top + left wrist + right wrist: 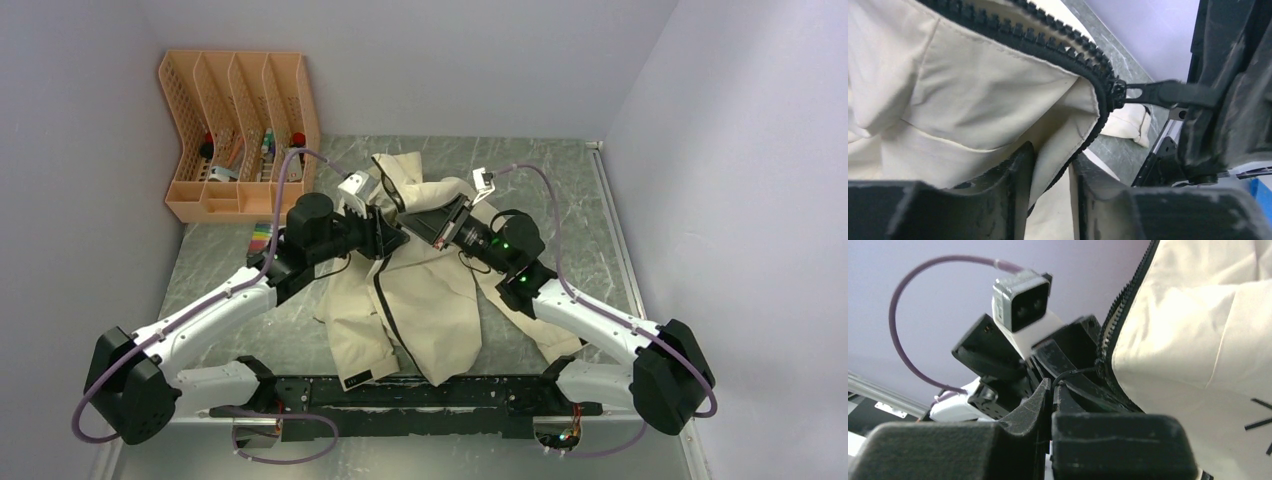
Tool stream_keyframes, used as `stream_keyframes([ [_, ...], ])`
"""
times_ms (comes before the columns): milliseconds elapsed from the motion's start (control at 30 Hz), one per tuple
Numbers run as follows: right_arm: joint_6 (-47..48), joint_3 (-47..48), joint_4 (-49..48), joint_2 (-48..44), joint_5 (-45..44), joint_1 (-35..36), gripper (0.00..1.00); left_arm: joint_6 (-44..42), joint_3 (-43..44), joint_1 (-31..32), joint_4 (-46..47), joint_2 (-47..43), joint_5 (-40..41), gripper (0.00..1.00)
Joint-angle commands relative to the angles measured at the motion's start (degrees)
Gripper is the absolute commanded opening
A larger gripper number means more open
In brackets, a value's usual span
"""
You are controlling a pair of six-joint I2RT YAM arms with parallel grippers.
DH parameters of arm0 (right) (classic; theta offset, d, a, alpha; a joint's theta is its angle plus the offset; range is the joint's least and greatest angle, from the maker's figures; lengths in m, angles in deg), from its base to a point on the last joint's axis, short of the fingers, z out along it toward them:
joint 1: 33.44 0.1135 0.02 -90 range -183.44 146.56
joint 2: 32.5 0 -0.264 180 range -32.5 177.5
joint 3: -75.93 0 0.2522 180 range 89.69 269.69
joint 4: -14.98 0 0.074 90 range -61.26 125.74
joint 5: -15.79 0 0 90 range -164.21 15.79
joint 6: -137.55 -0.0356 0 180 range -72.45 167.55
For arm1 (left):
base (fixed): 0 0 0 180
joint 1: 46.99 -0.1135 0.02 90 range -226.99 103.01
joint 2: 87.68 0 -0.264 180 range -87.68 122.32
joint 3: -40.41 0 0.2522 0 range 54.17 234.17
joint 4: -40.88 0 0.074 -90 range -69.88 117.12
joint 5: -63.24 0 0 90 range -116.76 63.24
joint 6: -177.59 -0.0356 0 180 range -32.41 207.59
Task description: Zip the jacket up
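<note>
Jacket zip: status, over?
Right gripper shut on zipper pull. Left gripper open, straddling jacket front edge past slider. Teeth meshed behind slider. Nothing blocking the track in view.

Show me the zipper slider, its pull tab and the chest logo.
zipper slider (1117, 94), left wrist view, on its dark body.
pull tab (1163, 93), left wrist view, halfway along the tab.
chest logo (1260, 423), right wrist view, on one dark ray.

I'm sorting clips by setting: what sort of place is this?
Probably a robotics lab test cell, not a home: plain walls box in a marble-patterned table, the left arm and right arm are bolted to its near edge, and a jacket lies between them.
</note>
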Motion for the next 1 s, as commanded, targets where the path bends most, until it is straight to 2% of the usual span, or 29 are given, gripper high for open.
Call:
stream_keyframes([
  [0, -0.16, 5.40, -4.56, -0.99, -3.52, 0.27, 0.00, -0.31, 0.02, 1.41, 3.75, 0.21, -1.64, 0.29],
  [67, 0.75, 7.41, -4.19, -0.09, -4.55, 0.21, 0.00, -0.64, -0.18, 2.52, 3.26, -0.16, -1.12, 0.16],
  [133, 1.65, 9.68, -4.07, 1.15, -5.31, -0.04, 0.00, -1.69, -0.01, 4.27, 1.91, -0.40, -0.02, 0.09],
  [367, 6.85, 16.75, -4.72, 5.26, -9.84, -0.33, 0.00, -2.25, -0.68, 10.57, -1.25, 0.10, 4.50, 0.08],
  [733, 12.70, 27.97, -3.43, 10.38, -13.07, -2.52, 0.00, 2.96, -8.99, 13.12, 2.83, -4.03, 4.99, 0.08],
  [967, 12.65, 33.05, -3.41, 12.26, -12.47, -5.65, 0.00, 4.89, -11.97, 13.81, 3.29, -5.35, 6.62, 0.08],
])
